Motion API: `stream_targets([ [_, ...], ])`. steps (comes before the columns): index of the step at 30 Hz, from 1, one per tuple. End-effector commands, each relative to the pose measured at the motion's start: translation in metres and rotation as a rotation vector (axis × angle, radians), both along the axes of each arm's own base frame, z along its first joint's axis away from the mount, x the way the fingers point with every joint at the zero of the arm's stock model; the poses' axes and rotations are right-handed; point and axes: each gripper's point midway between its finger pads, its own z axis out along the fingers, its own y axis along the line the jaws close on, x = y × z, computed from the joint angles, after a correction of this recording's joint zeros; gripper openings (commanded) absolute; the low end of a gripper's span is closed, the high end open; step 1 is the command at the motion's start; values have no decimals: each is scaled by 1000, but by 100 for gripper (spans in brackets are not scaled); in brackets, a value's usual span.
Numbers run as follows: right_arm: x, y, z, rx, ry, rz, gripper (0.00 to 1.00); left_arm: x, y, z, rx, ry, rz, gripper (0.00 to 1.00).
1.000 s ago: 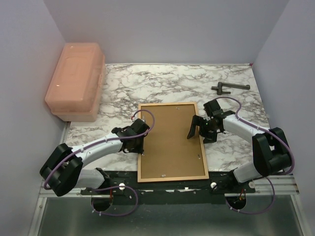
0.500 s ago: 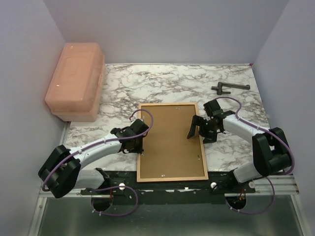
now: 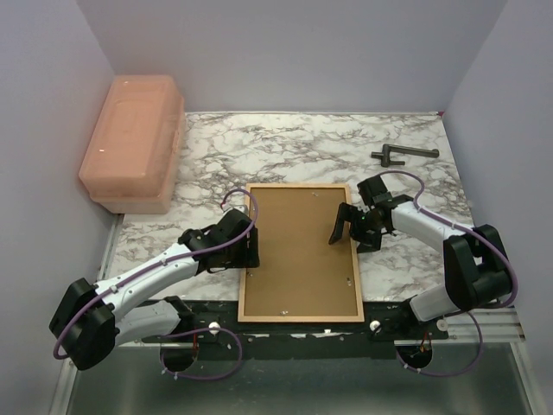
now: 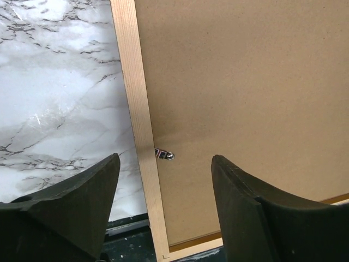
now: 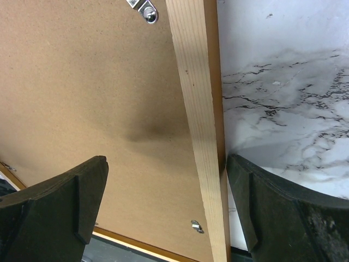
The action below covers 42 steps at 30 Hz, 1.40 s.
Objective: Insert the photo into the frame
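Note:
The frame [image 3: 244, 259] lies face down on the marble table with the plain brown backing board [image 3: 298, 251] filling it. The photo is hidden. My left gripper [image 3: 249, 251] stands open over the frame's left rail. In the left wrist view that rail [image 4: 139, 109] runs between the open left gripper [image 4: 163, 164], close to a small metal clip [image 4: 164, 155]. My right gripper [image 3: 346, 229] is open astride the right rail [image 5: 199, 109]. One of its fingers [image 5: 272, 213] rests against the rail's outer edge; the other hangs over the board [image 5: 82, 82].
A pink plastic box [image 3: 134, 143] stands at the back left. A dark metal tool [image 3: 402, 156] lies at the back right. A black rail [image 3: 302, 328] runs along the table's near edge, just below the frame.
My left gripper has opened and has risen a little. The frame's near end has shifted slightly left. The right arm has not moved.

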Motion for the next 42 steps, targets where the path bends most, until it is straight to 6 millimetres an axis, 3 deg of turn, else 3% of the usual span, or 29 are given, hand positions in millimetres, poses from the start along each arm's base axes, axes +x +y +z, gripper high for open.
stream_targets([
  [1,-16,-4,-10,-32,46,-3,100,-8,1,1,-31,36,16,71],
  [6,-13,18,-11,-18,46,28,100,-11,10,-4,-23,54,42,75],
  [14,5,58,-8,22,35,66,100,-12,34,-33,-66,164,168,80],
  [18,7,55,-4,-3,28,63,100,-10,36,-39,-80,168,183,80],
  [23,-15,38,-5,-42,57,60,100,-3,26,-37,-111,165,155,80],
  [27,-26,38,-8,-8,65,54,100,9,13,-30,-146,157,133,80],
  [30,-16,51,-8,37,55,58,100,22,2,-22,-165,149,116,80],
  [36,33,82,4,74,7,85,100,51,-10,-8,-161,133,108,80],
  [39,39,87,2,62,21,105,100,62,-7,-8,-131,133,121,80],
  [42,31,78,-6,16,43,111,100,62,1,-13,-78,154,133,84],
])
